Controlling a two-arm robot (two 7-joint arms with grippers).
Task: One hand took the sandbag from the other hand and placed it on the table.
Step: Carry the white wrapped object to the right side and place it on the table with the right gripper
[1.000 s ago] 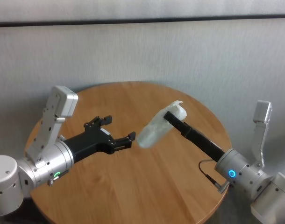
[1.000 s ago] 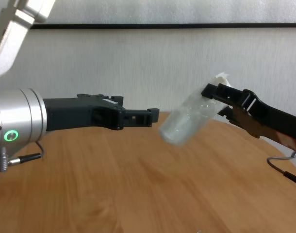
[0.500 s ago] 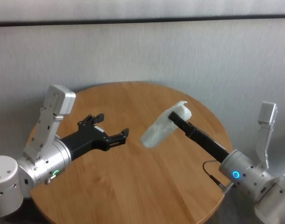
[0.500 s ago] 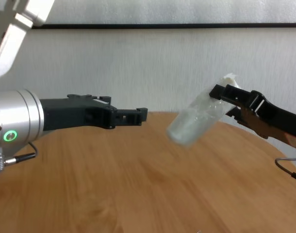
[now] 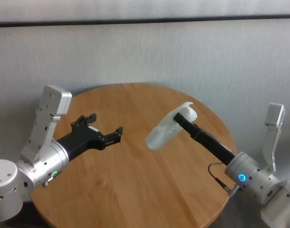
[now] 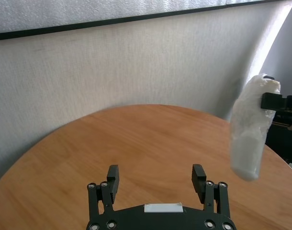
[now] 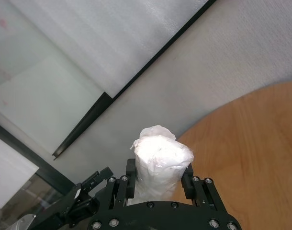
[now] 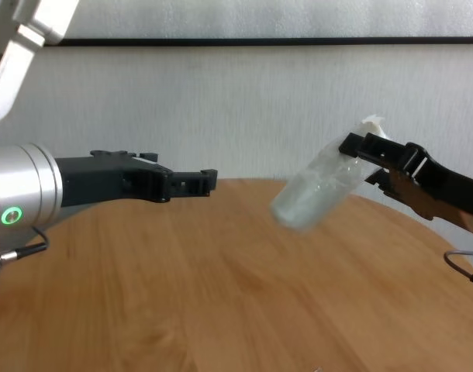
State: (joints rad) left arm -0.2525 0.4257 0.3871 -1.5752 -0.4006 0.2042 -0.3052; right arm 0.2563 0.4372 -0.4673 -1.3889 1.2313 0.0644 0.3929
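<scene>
The sandbag is gripped near its crimped end by the right gripper, fingers clamped on it, and held tilted above the counter toward three o'clock, clear for setting down. At nine o'clock the left gripper hangs empty, fingers spread apart.

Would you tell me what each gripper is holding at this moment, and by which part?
The right gripper holds the sandbag near its upper, crimped end, the rest hanging free above the table. The left gripper is open and holds nothing.
</scene>
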